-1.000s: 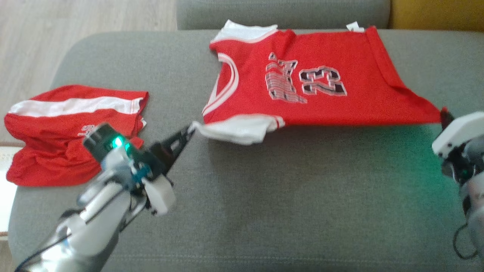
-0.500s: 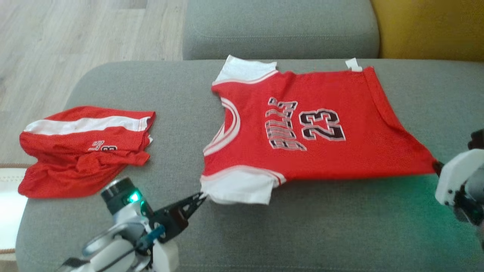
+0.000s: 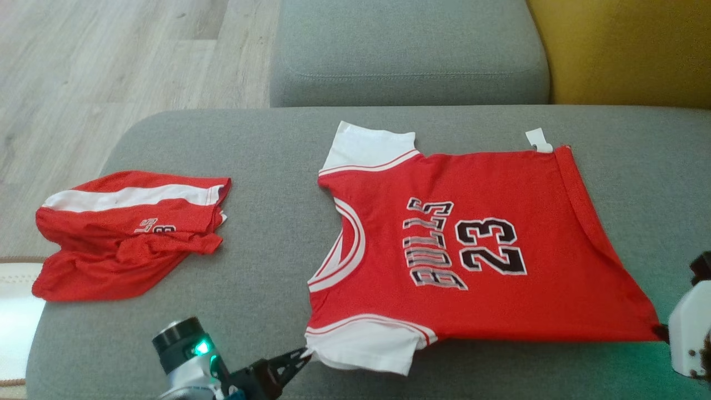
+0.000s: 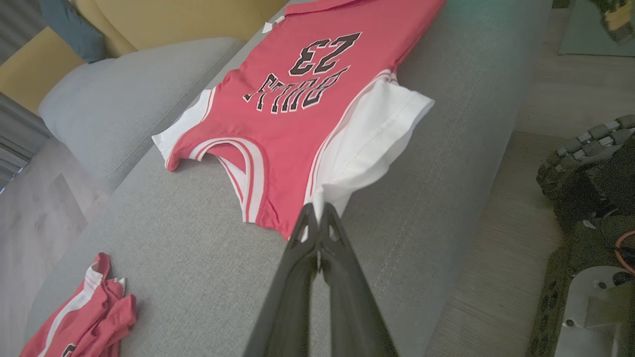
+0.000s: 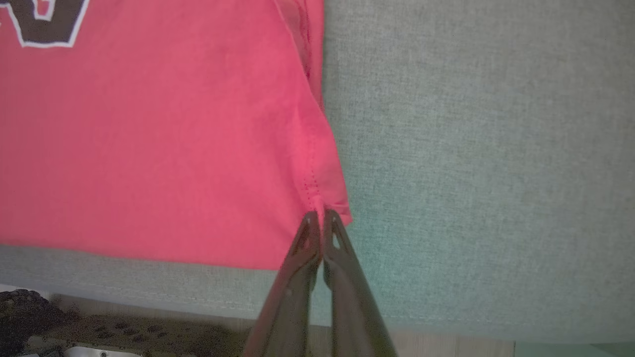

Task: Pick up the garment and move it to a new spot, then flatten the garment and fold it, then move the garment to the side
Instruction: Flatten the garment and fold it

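A red basketball jersey with white sleeves and a black "23" [image 3: 472, 250] lies spread, front up, on the right half of the grey fabric sofa seat [image 3: 250, 139]; its collar points left and its hem right.

The left gripper [image 4: 317, 210] has its two dark fingers pressed together on the corner of the near white sleeve [image 3: 366, 347]; the cloth rises in a small peak between the tips. From above, most of that arm is cut off by the bottom edge.

The right gripper [image 5: 320, 215] is closed too, pinching the near corner of the red hem; in the head view little more than its white housing [image 3: 689, 333] shows, at the right edge, with the fingers almost hidden. I cannot tell whether the jersey's near edge is off the cushion or just resting on it.

Far left on the seat sits a crumpled pair of red shorts with a white stripe [image 3: 128, 233], well apart from the jersey; their lettering is too folded to read. A small white label [image 3: 539, 140] sticks out at the far corner of the hem. Beyond are a grey back cushion [image 3: 405, 50], yellow upholstery [image 3: 622, 50] and pale wooden floor [image 3: 111, 55].
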You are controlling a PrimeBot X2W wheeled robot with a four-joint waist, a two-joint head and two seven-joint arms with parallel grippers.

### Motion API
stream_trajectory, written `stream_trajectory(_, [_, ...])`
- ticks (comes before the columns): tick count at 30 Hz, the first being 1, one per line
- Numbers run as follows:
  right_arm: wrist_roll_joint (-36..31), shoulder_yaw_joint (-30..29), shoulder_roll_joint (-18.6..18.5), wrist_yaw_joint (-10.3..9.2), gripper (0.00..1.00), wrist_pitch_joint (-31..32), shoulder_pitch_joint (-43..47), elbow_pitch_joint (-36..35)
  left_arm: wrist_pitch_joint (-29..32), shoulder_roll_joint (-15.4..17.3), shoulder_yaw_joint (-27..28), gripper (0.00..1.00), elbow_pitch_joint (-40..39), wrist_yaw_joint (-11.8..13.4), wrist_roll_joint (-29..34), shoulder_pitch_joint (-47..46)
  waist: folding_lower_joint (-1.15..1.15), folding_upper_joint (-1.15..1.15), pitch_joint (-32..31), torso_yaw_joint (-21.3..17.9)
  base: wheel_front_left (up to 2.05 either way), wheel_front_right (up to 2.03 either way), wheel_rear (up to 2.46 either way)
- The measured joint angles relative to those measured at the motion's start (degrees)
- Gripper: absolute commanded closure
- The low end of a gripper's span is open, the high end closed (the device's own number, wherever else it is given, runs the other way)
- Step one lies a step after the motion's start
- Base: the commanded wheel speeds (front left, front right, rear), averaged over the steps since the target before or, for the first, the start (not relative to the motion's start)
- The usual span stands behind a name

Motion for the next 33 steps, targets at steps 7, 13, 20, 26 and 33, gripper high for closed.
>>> stream_trajectory(7, [-1.6,-5.6,-0.5,0.00,1.00,2.6,2.8,-6.2,3.4,0.8,0.5,1.00,-3.5,1.6,-0.6,1.1,0.00,0.00,0.9,0.0,0.00,0.00,0.00])
stream_trajectory(13, [-6.8,-9.5,2.0,0.00,1.00,4.8,1.4,-8.3,4.0,0.1,2.2,1.00,-2.1,1.6,-0.7,-4.1,0.00,0.00,3.0,-0.2,0.00,0.00,0.00])
stream_trajectory(20, [-12.5,-11.9,4.6,0.00,1.00,4.9,-5.9,-7.9,3.8,-2.9,2.6,1.00,2.8,1.2,-1.0,-12.6,0.00,0.00,7.3,-0.6,0.00,0.00,0.00])
stream_trajectory(26, [-16.2,-12.2,6.2,0.00,1.00,2.1,-11.6,-5.5,2.4,-5.6,2.1,1.00,8.3,0.5,-0.9,-18.0,0.00,0.00,11.2,-0.8,0.00,0.00,0.00])
stream_trajectory(33, [-19.0,-11.5,7.2,0.00,1.00,-2.1,-16.8,-0.8,0.1,-9.9,0.6,1.00,15.3,0.2,0.0,-23.8,0.01,0.00,15.6,-0.8,0.00,0.00,0.00])
